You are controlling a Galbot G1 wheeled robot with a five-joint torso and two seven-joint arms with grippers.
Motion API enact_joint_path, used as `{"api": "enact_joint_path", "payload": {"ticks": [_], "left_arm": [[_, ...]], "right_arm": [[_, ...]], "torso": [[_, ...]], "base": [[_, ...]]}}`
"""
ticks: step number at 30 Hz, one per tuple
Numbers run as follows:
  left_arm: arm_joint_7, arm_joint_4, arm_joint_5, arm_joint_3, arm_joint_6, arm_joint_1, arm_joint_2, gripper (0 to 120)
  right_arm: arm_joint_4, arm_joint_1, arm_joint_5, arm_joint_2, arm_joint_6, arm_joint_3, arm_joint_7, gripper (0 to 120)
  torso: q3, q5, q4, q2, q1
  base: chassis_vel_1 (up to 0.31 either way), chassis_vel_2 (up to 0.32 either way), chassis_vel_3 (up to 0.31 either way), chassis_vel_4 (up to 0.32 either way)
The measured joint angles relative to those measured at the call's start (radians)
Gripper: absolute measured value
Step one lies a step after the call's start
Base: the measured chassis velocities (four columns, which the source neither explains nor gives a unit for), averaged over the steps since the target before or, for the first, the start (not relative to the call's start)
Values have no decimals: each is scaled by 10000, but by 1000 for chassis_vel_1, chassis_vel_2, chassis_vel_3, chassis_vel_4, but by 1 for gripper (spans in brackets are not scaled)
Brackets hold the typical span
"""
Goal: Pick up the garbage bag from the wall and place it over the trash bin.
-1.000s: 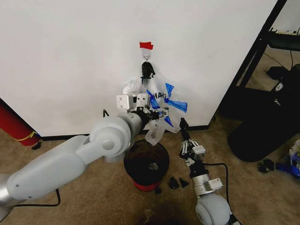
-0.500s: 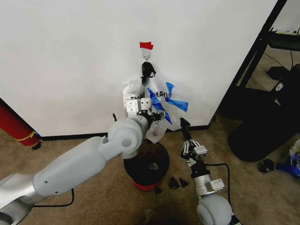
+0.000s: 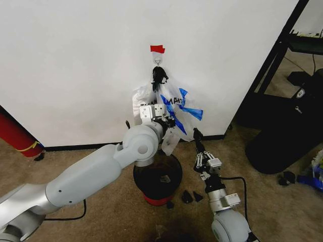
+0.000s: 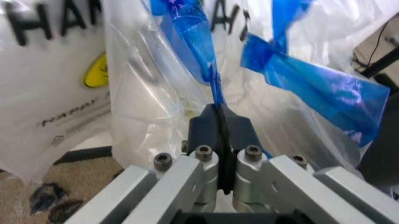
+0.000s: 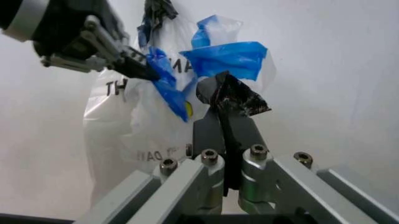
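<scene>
The garbage bag [image 3: 171, 108] hangs on the wall [image 3: 75, 60] above the trash bin [image 3: 157, 177]. Since a second ago the left gripper [image 3: 169, 121] has advanced and pinched a blue strip, so lifting off seems next. The right gripper [image 3: 196, 134], fingers together, points up beside the bin.

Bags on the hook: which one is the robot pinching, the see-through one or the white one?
The see-through garbage bag. The left gripper is shut on one of its bright blue strips. The white bag with black letters and a yellow smiley hangs beside it, ungripped.
</scene>
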Motion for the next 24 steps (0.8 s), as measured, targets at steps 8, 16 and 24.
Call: {"api": "enact_joint_path", "payload": {"ticks": [8, 16, 24], "left_arm": [[390, -803, 326, -716, -414, 820, 857, 0], [641, -1559, 739, -955, -604, 1644, 924, 0], [733, -1849, 1045, -1000, -648, 1973, 806, 0]], "right_arm": [[441, -260, 343, -170, -338, 96, 195, 6], [1560, -1411, 398, -1259, -764, 1150, -31, 34], [2588, -1804, 489, -3356, -1549, 2353, -13, 63]], "torso": [[-1, -1, 5, 1, -1], [-1, 1, 0, 0, -1], [-1, 1, 0, 1, -1]], "base": [[0, 0, 0, 0], [0, 0, 0, 0], [0, 0, 0, 0]]}}
